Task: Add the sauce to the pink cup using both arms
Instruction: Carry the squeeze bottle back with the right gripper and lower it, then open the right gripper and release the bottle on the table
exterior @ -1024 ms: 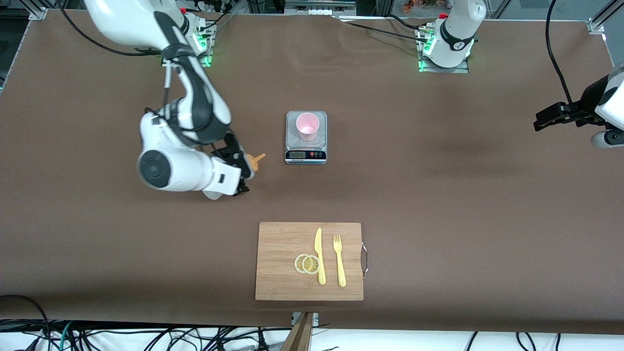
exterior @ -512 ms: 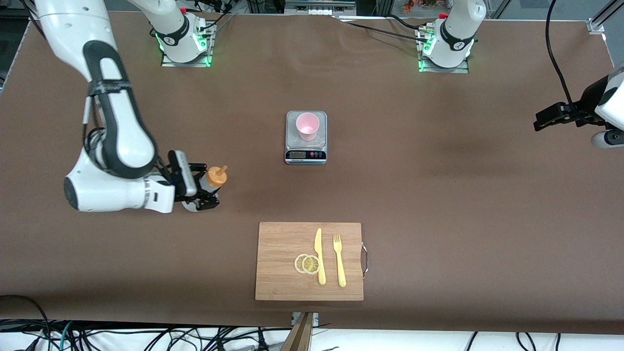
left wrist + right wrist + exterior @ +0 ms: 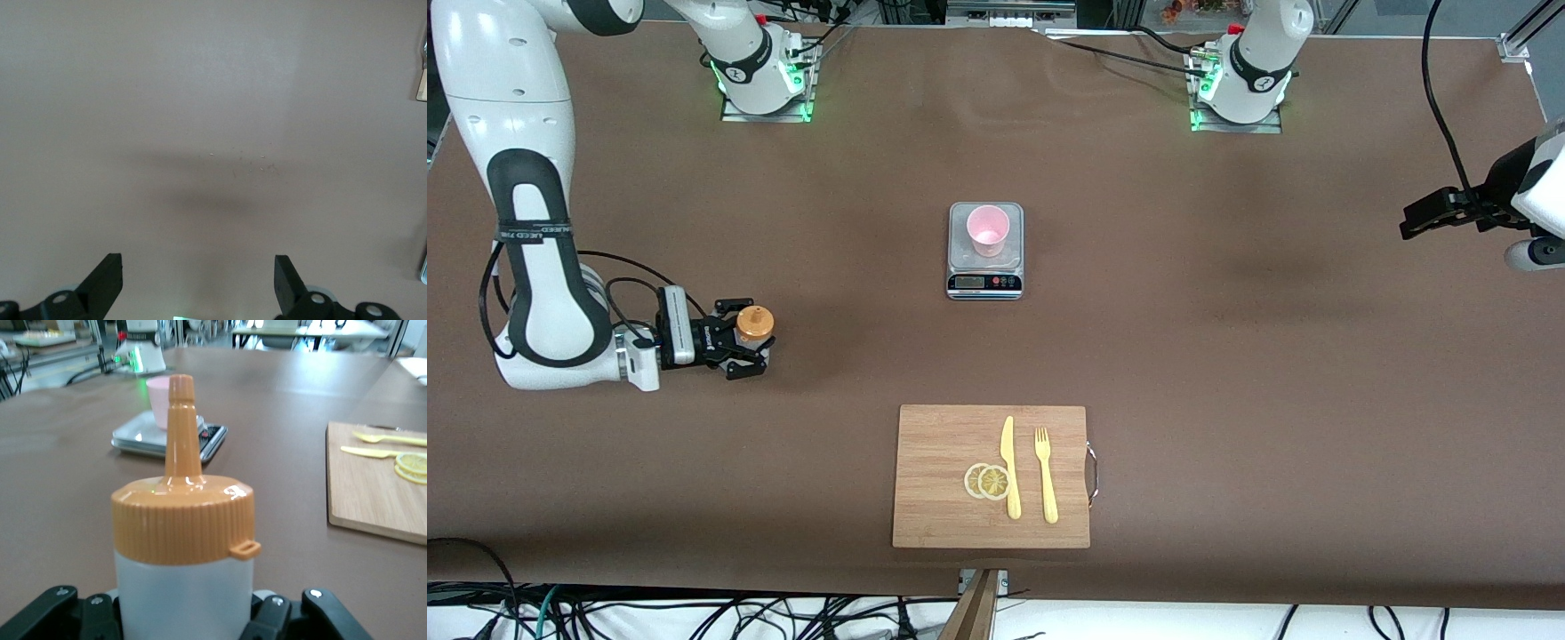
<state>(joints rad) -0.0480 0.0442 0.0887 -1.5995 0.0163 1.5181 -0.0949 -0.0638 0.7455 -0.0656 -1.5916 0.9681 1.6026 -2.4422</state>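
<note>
A bamboo cutting board (image 3: pixel 947 471) lies nearest the front camera, carrying two lemon slices (image 3: pixel 987 481), a yellow plastic knife (image 3: pixel 1009 466) and fork (image 3: pixel 1045 474). Farther back, toward the right arm's end of the brown worktop (image 3: pixel 1227 356), the right claw (image 3: pixel 745 346) grips the frosted sauce bottle (image 3: pixel 753 325) upright, its ribbed orange cap tapering to a nozzle. Farther still, the pale pink cup (image 3: pixel 988 229) stands on a steel kitchen scale (image 3: pixel 984 251). The left claw (image 3: pixel 198 283) waits spread wide over bare worktop.

Brown-covered table (image 3: pixel 1227 356), tangled cables on floor (image 3: pixel 694 613), metal framing (image 3: pixel 1516 40)
</note>
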